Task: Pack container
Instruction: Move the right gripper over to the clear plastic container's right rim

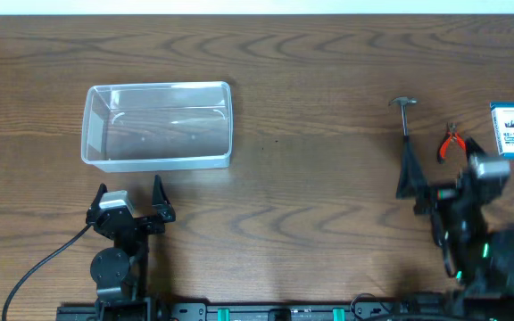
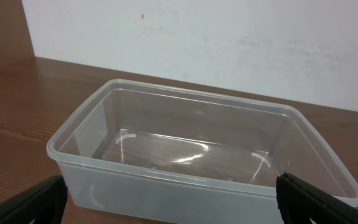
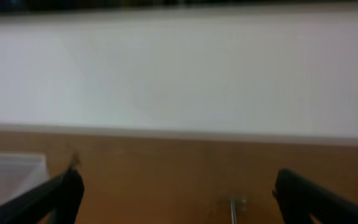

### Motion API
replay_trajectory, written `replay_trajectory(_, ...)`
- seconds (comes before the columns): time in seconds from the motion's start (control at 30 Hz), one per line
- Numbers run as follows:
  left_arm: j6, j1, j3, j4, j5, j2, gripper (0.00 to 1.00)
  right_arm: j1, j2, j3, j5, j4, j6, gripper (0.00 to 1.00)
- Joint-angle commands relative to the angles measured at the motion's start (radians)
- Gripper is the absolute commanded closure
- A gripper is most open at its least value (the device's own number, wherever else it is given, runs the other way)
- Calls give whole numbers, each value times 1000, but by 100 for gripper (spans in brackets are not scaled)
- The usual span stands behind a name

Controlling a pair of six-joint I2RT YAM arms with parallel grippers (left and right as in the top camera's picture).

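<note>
The empty container [image 1: 159, 161] sits open-side up for loading, the left gripper [image 1: 130, 189] spread wide before it. The right gripper [image 3: 176, 186], also agape, faces the hammer [image 1: 405, 111], presumably to fetch it.

R wrist blurred | container [image 3: 8, 171] cut L edge | hammer [image 3: 234, 202] cut btm | box [image 1: 513, 130] print unreadable

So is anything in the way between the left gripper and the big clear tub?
No, nothing visible. Only bare table lies between the open left gripper and the empty tub just beyond it.
</note>
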Motion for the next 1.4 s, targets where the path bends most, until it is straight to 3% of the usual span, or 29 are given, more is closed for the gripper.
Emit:
replay_trajectory(0.0,5,6,-10,-47,-16,-6,2,-7,230,214,-114,-164,-9,1)
replay_trajectory(0.1,5,6,-10,-47,-16,-6,2,-7,415,420,-241,-396,10,1)
replay_trajectory(0.33,5,6,-10,-48,-16,-6,2,2,555,531,-410,-347,79,1)
replay_trajectory(0.6,5,6,-10,-47,-16,-6,2,169,801,761,-253,-367,97,1)
replay_trajectory(0.8,5,6,-10,-48,-16,-6,2,320,1049,1020,-18,-531,80,1)
replay_trajectory(0.9,5,6,-10,-47,-16,-6,2,376,1162,1147,0,-654,-7,1)
replay_trajectory(1.1,5,6,-10,-48,-16,-6,2,433,1230,1149,-10,-722,-12,1)
replay_trajectory(1.37,5,6,-10,-48,-16,-6,2,491,1254,1152,-8,-589,101,1)
